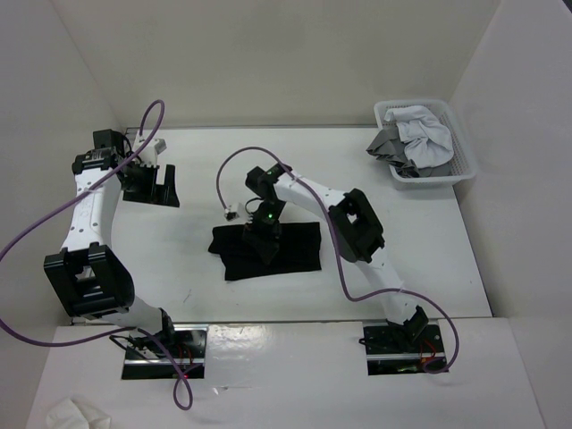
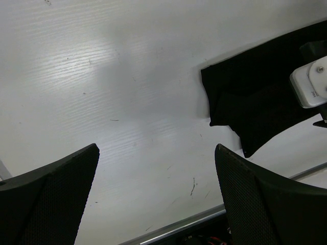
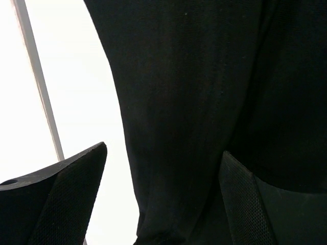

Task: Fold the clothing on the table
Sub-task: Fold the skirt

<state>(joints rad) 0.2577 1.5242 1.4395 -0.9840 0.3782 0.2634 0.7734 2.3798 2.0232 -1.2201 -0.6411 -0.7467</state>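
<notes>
Your right gripper point(image 3: 163, 150): jaws spread wide, fabric showing through the gap. Black clothing point(image 3: 194, 81) fills most of your view, with a faint lengthwise fold edge near the right side. One finger point(image 3: 61, 199) sits over bare white table point(image 3: 82, 87), the other over fabric. A thin metal strip point(image 3: 38, 87) runs down the far left.

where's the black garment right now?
Top view: the clothing lies near the middle of the table, its left part directly under the right gripper, whose jaws are open. The basket sits well away at the far right corner.
</notes>
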